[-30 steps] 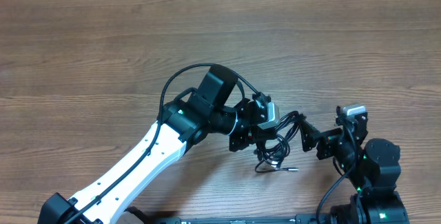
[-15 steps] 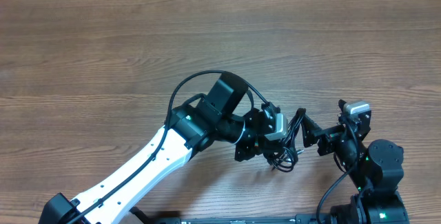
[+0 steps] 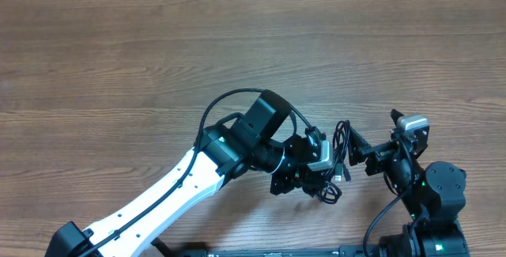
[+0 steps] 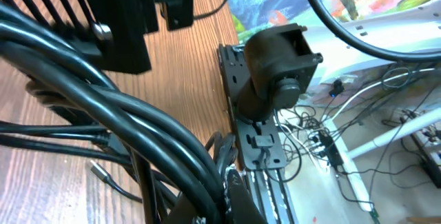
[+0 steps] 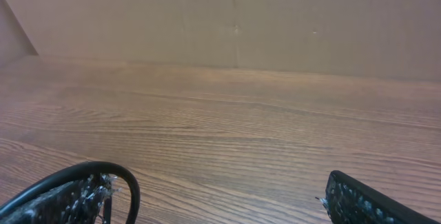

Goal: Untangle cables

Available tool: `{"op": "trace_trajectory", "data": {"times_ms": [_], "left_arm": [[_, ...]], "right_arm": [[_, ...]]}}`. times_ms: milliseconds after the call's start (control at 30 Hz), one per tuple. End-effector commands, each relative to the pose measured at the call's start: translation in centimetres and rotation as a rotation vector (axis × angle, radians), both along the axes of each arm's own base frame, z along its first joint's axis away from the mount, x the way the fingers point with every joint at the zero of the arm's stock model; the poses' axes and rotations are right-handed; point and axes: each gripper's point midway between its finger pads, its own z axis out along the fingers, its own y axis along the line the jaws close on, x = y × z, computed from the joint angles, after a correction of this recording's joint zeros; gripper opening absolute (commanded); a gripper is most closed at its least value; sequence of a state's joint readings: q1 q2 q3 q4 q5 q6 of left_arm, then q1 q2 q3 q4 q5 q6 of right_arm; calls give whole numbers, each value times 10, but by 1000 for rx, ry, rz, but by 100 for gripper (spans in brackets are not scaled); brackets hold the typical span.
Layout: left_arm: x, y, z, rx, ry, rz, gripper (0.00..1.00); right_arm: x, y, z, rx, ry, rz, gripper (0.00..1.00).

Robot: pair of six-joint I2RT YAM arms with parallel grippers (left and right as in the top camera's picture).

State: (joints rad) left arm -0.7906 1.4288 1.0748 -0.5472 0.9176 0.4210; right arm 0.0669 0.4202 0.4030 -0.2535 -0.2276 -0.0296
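Clamping cables (image 3: 329, 194), left gripper (image 3: 326, 176) closed; right gripper (image 3: 364, 155) spread wide.

Overhead straight down, left wrist close, perhaps tilted, right wrist skimming table (image 5: 227, 134)

The wooden tabletop (image 3: 237, 43) fills the view. The left arm (image 3: 166, 202), white with a black wrist, reaches from the lower left edge toward the right. Its left gripper (image 3: 322, 179) is clamped in a bunch of thin black cables (image 3: 340, 142). Just beside the bundle, the right gripper (image 3: 357, 153) has its jaws spread wide; whether it touches the bundle cannot be told.
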Motion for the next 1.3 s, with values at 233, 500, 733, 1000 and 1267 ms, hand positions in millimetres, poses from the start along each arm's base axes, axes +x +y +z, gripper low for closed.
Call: {"op": "trace_trajectory", "data": {"times_ms": [233,500,733,1000,1267], "left_arm": [[-8,0,13,-14,7,-16,4],[17,15,18,-23,45,67,4],[42,43,40,-131,146,116,4],[57,53,43,-152,150,156,4],[58,52,44,-162,118,147,4]], "right_arm": [[4,-27,9,-29,-2,-162,100],[0,-54,-13,10,100,-335,100],[-5,-72,-23,5,140,-446,100],[-4,-71,-23,7,140,-436,100],[-4,-13,-10,12,88,-85,100]]}}
